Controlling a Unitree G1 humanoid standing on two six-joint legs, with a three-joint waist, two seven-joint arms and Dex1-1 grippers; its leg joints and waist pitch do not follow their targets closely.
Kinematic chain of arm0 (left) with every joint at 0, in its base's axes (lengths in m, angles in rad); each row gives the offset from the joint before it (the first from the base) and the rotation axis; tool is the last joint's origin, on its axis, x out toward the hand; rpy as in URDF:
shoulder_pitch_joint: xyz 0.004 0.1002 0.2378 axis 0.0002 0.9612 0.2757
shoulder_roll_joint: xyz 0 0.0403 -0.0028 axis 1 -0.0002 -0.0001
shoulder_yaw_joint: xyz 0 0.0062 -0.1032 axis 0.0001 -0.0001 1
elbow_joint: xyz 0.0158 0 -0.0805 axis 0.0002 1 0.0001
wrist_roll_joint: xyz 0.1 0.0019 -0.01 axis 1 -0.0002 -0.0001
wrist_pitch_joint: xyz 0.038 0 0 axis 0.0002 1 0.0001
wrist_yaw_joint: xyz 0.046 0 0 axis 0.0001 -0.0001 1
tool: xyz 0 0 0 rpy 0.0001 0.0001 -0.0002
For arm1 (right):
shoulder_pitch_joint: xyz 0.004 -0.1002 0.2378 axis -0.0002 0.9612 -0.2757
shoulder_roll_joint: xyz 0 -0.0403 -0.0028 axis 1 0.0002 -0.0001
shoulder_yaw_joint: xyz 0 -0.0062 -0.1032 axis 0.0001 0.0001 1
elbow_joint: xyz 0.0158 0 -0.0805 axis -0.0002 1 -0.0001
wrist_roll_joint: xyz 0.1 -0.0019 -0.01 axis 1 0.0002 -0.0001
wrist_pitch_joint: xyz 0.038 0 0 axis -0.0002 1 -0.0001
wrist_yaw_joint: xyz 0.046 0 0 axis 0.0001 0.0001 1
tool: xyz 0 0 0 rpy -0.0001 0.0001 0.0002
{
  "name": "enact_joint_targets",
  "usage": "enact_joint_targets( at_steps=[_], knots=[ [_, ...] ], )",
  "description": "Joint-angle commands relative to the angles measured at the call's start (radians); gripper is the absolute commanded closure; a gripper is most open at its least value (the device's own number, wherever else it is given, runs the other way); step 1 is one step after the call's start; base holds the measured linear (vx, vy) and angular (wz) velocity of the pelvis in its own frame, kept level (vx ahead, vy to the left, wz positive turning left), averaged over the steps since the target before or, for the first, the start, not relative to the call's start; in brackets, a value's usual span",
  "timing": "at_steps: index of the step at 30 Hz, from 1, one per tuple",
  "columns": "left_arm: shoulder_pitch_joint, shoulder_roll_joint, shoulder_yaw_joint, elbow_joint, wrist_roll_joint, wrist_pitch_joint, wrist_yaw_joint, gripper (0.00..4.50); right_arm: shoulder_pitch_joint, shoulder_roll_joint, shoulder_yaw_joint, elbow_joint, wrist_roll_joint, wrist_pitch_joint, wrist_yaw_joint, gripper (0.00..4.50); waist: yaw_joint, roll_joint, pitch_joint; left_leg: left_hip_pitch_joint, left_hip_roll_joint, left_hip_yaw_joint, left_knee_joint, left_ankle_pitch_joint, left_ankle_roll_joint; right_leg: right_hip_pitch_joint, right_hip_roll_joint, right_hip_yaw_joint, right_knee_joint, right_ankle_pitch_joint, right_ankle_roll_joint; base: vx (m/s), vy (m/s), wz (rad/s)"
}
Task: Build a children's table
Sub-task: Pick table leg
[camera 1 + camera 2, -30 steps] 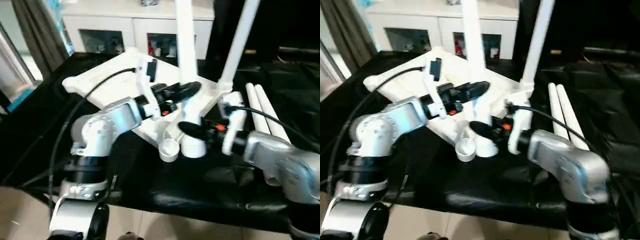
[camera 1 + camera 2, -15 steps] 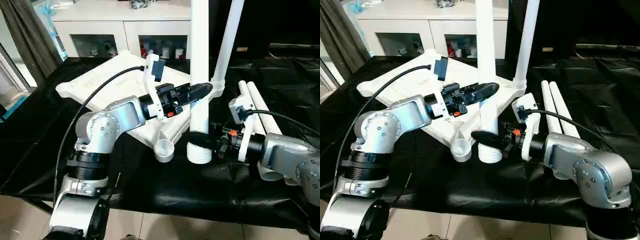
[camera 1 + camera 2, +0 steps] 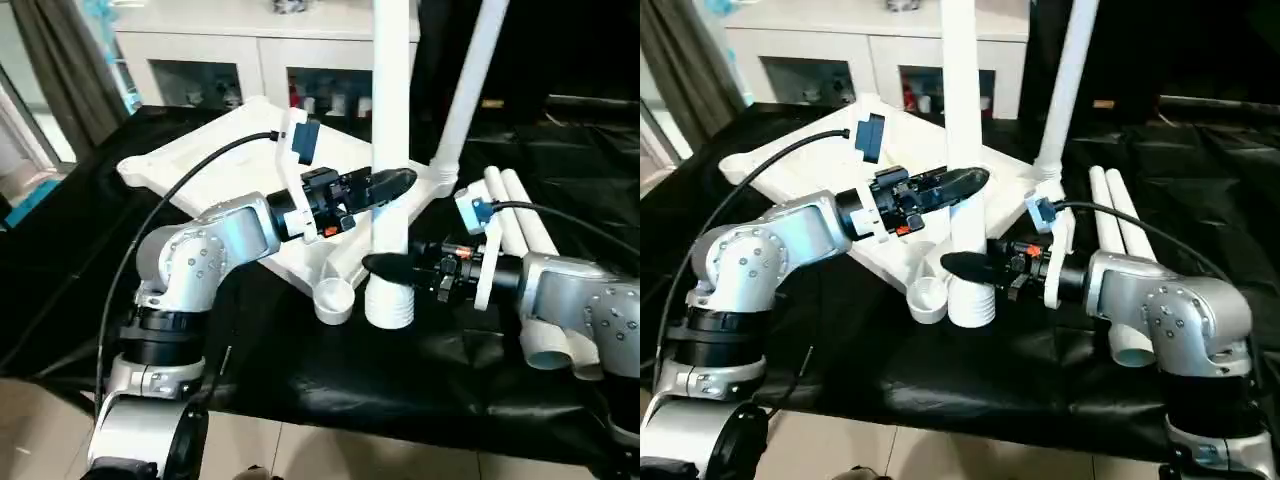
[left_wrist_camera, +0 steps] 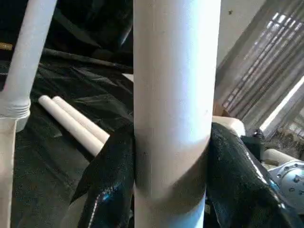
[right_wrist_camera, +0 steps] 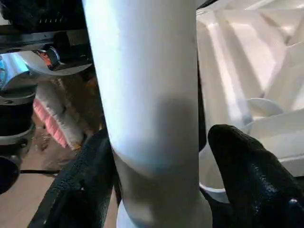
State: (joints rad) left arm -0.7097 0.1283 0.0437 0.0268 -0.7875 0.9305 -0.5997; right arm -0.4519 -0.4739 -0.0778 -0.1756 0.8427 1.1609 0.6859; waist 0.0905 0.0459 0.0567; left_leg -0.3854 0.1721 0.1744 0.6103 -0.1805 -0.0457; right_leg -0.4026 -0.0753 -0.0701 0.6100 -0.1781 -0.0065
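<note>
The white tabletop (image 3: 205,160) lies underside up on the black-covered bench. One white leg (image 3: 466,90) stands in its far right corner socket. A second leg (image 3: 391,90) is held upright, its ribbed end (image 3: 390,306) above the black cloth beside the near corner socket (image 3: 335,297). My left gripper (image 3: 393,183) is shut on this leg at mid-height, a finger on each side. Lower down, my right gripper (image 3: 387,266) straddles the same leg with its jaws open: one finger (image 5: 90,180) lies close against it, the other finger (image 5: 247,171) stands apart.
Two loose white legs (image 3: 520,210) lie side by side on the cloth beside my right forearm. A white cabinet with glass doors (image 3: 250,60) stands behind the bench. The bench's front edge (image 3: 330,425) runs just below my arms, with pale floor beyond.
The camera has shifted. My right gripper's jaws have widened around the lower leg. The left gripper keeps its hold and the leg stays upright beside the near socket.
</note>
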Motion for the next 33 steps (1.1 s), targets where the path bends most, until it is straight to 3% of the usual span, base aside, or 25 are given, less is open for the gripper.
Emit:
enact_joint_targets(
  at_steps=[1,10,28,33],
  knots=[
    [0.005,0.006,-0.004,-0.032,-0.007,0.006,-0.01,2.62,-0.022,-0.01,0.008,0.012,0.019,0.018,0.016,1.29,0.003,-0.03,-0.076,0.009,0.04,-0.012,-0.059,-0.076,0.039,0.058,-0.061,0.044,-0.076,-0.263,-0.151,0.0,0.0,0.0],
    [0.004,0.026,-0.051,-0.05,0.013,0.005,-0.045,2.62,-0.041,-0.012,0.032,0.032,0.019,0.039,0.04,1.29,0.004,-0.033,-0.077,0.009,0.04,-0.011,-0.059,-0.071,0.036,0.058,-0.062,0.045,-0.075,-0.258,-0.149,0.0,0.0,0.0],
    [0.006,0.045,-0.07,-0.055,0.017,0.0,-0.068,2.62,-0.042,-0.034,0.075,0.029,-0.009,0.021,0.061,1.29,0.003,-0.036,-0.076,0.008,0.039,-0.011,-0.059,-0.076,0.028,0.059,-0.062,0.045,-0.074,-0.258,-0.148,0.0,0.0,0.0],
    [0.007,0.051,-0.074,-0.055,0.016,0.003,-0.073,2.62,-0.043,-0.038,0.083,0.028,-0.016,0.016,0.068,1.84,0.003,-0.037,-0.076,0.01,0.041,-0.011,-0.059,-0.076,0.029,0.057,-0.062,0.045,-0.074,-0.265,-0.144,0.0,0.0,0.0]
  ],
)
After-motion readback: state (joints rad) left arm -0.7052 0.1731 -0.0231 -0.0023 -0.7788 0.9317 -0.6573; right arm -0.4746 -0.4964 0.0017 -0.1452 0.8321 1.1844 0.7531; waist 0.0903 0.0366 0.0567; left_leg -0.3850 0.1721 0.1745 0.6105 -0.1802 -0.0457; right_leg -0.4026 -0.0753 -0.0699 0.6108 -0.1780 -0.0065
